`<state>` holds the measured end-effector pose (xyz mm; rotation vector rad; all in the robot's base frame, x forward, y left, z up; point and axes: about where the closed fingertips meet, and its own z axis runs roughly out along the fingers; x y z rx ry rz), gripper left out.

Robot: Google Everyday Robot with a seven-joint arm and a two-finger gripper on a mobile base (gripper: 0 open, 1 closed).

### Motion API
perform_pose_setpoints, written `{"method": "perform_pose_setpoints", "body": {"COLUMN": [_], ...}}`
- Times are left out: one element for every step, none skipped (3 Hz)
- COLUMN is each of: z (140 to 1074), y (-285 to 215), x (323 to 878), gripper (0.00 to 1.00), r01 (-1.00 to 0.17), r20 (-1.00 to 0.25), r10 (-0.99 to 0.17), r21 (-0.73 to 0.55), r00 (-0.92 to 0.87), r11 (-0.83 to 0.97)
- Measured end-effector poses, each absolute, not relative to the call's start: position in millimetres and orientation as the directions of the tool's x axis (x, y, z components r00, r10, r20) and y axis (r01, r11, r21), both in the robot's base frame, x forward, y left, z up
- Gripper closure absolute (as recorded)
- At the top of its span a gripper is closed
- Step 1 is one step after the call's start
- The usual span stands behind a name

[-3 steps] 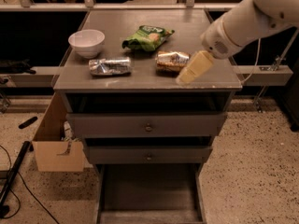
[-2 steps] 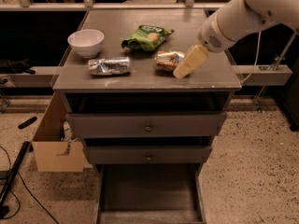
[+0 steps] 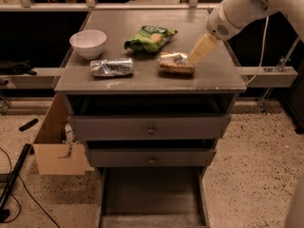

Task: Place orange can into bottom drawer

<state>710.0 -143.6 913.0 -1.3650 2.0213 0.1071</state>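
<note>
The orange can [image 3: 176,63] lies on its side on the cabinet top [image 3: 152,82], right of centre. My gripper [image 3: 201,49] hangs from the white arm at the upper right, just right of the can and slightly above it, with its pale fingers pointing down-left toward the can. The bottom drawer [image 3: 151,194] is pulled out at the foot of the cabinet, its flat floor showing nothing inside.
A silver-grey can [image 3: 112,67] lies left of the orange can. A white bowl [image 3: 88,43] and a green snack bag [image 3: 150,37] sit farther back. Two shallower drawers [image 3: 151,127] with round knobs stand slightly out. A cardboard box [image 3: 54,144] stands left of the cabinet.
My gripper has moved back, away from the cabinet's front edge, and now sits beside the orange can's right end. The can has not moved.
</note>
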Motion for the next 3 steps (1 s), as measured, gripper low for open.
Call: {"method": "perform_pose_setpoints", "body": {"z": [899,883,874], "y": [-145,-134,-120], "x": [722,728,733], "gripper": [0.00,0.00,0.00], "r01": [-0.871,-0.905,-0.925], "r20": [-0.563,-0.577,-0.584], "r10": [-0.805,-0.804,-0.803], "r21": [-0.284,-0.253,-0.232], "r00": [-0.186,-0.143,-0.115], "r11": [0.400,0.343,0.302]}}
